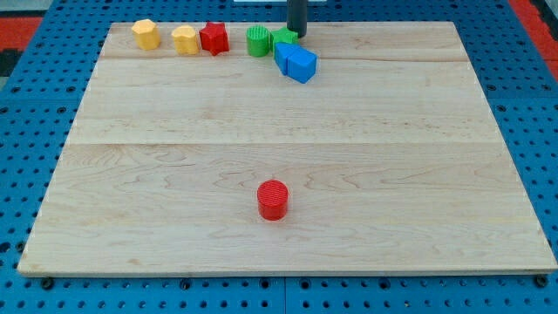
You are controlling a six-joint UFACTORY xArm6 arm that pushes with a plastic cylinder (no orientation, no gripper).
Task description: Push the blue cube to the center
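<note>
The blue cube (302,65) sits near the view's top, a little right of the board's middle line. A second blue block (283,54) touches its left side. My tip (297,35) is a dark rod end just above and behind the blue cube, beside a green block (284,37). The tip stands slightly apart from the blue cube, close to the green block's right edge.
Along the view's top stand a green cylinder (258,41), a red star-like block (214,38) and two yellow blocks (184,39) (146,34). A red cylinder (273,200) stands alone below the middle of the wooden board (418,174).
</note>
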